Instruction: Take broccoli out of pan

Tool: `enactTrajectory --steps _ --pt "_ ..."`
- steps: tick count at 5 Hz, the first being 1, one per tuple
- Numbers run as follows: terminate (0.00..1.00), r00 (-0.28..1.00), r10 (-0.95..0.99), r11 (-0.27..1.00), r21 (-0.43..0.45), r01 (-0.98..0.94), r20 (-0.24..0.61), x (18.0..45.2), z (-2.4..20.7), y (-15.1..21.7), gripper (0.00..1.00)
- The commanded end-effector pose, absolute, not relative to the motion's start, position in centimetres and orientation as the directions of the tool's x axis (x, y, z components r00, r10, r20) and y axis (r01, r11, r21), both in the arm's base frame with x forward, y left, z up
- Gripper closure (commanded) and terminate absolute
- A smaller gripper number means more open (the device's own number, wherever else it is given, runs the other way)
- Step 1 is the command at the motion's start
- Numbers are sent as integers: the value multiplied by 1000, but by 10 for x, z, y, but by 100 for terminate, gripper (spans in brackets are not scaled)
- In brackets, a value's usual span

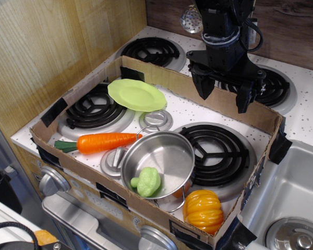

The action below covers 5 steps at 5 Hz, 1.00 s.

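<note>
Toward six o'clock of the boxed-in stovetop, the broccoli [146,181] lies inside the pan [169,151], resting on the steel floor against the near wall, stem pointing to nine o'clock. Nothing touches it. Up at one o'clock the gripper [224,95] hangs above the cardboard wall [219,96], well apart from the pan, its two dark fingers spread wide and holding nothing. By my reading the task is at its very start: the reach toward the pan has not begun and the vegetable is not yet grasped. The next move calls for carrying the arm toward seven o'clock, over the coil burner [219,153], then descending into the pan with the spread fingers straddling the lumpy head, clear of the rim. The tilted pan, which seems to lean on the pumpkin [203,210] at its five o'clock, may shift if bumped. A carrot [101,142] at nine o'clock and a lime plate [137,95] at eleven lie outside the path.
</note>
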<state>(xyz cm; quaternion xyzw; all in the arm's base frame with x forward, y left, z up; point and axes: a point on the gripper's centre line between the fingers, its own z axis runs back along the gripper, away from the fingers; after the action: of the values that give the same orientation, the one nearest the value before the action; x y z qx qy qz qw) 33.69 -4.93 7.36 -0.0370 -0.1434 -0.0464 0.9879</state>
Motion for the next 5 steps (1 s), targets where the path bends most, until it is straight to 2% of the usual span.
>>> enactTrajectory --steps 1,2,3,4,5 --pt "0 955 -81 993 -60 102 287 337 74 -49 0" --pt "0 935 -55 993 -74 86 350 337 86 -43 0" --pt "0 925 -80 996 -14 92 370 335 109 -38 0" --pt "0 912 -40 999 27 32 408 322 127 -39 0" --pt "0 928 -13 999 51 -6 373 302 134 -33 0"
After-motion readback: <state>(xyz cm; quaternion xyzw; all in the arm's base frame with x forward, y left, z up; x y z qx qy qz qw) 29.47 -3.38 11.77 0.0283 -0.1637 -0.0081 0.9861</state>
